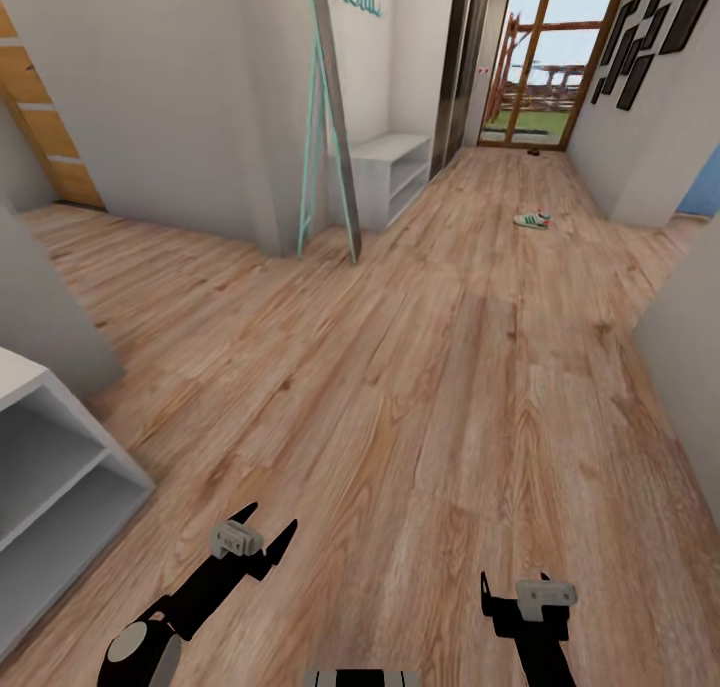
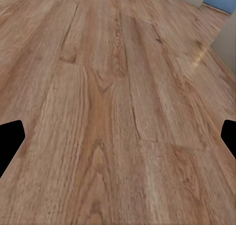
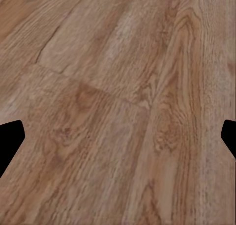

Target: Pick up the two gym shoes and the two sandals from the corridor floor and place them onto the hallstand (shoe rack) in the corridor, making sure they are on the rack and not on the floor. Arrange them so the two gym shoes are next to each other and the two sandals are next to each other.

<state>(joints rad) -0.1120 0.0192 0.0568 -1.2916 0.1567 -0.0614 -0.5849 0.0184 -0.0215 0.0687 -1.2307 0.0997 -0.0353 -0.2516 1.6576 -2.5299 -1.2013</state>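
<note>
A: Where are the task's things?

B: One gym shoe (image 1: 532, 220) lies on the corridor floor (image 1: 420, 367), far down the hall toward the right wall, well apart from me. Cream with green stripes and a red-orange heel; whether it is one shoe or two close together I cannot tell at this range. A small dark object (image 1: 533, 151) sits farther on, near the glazed door (image 1: 548, 57); too small to name.

A: The rack?

B: A pale low hallstand (image 1: 392, 175) with open shelves stands against the left wall, behind a leaning turquoise-framed mirror (image 1: 330, 117). Another white shelf unit (image 1: 45, 487) is at the floor's near left edge, just beside my left arm.

A: Your grippers?

B: My left gripper (image 1: 266, 534) hovers over bare planks, fingers spread, nothing between them. My right gripper (image 1: 516, 585) hangs over the floor too, fingers likewise apart and empty. Both wrist views show wood grain with the dark fingertips (image 2: 11, 136) at the frame sides, and the right wrist view gives the same, fingertips (image 3: 11, 136) wide.

A: Anything else?

B: Dark wall panels (image 1: 650, 27) on the right wall.
</note>
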